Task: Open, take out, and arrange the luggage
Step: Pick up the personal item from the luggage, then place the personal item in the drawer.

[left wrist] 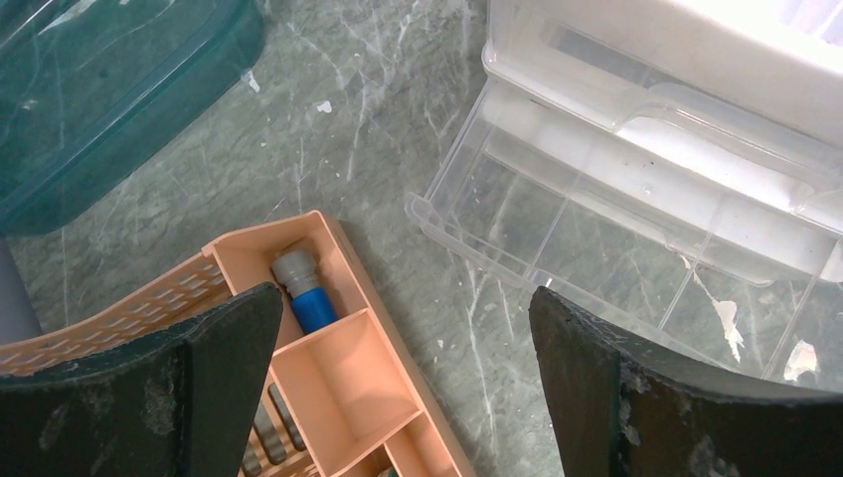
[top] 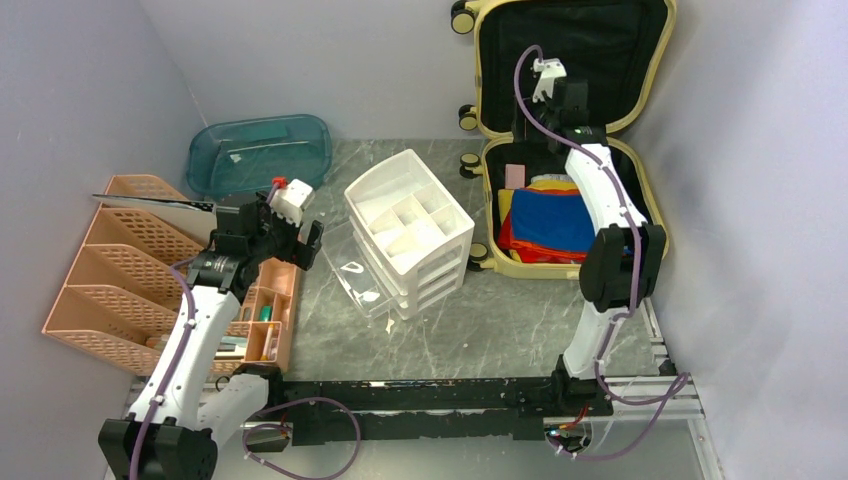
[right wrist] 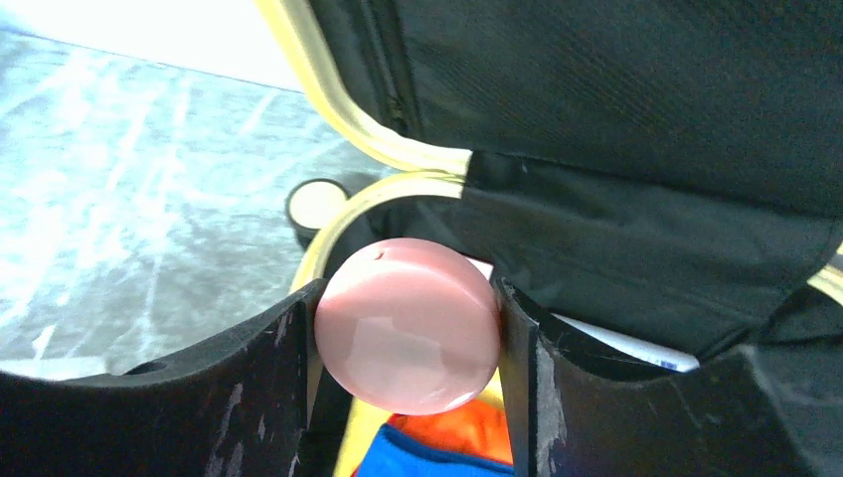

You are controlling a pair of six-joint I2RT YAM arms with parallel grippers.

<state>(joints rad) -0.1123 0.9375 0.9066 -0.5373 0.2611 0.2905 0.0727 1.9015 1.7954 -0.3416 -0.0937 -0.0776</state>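
The luggage [top: 640, 150] sits at the far right of the table [top: 500, 330]. It is open, with its black-lined lid [top: 590, 50] standing against the back wall and its base lying flat. The base holds folded cloths [top: 550, 225] in blue, red and orange.

The right gripper [right wrist: 408, 333] is raised well above the base near the hinge. Its two fingers [right wrist: 249, 397] press on either side of a pink round object [right wrist: 408, 298], which is held high up behind the orange and blue cloth.

The left gripper [left wrist: 408, 397] hangs with its jaws spread wide and nothing between them. It is over the corner of a peach divided tray [left wrist: 348, 368] and the pulled-out clear drawer [left wrist: 616, 229] of the white drawer unit [top: 410, 225]. One tray compartment holds a blue and grey cylinder [left wrist: 303, 293], and another holds grey pieces too small to identify. A few white scraps lie in the clear drawer. A peach file rack [top: 120, 270] lies to the left of the tray. A teal tub [top: 260, 150] sits at the back with something flat inside.
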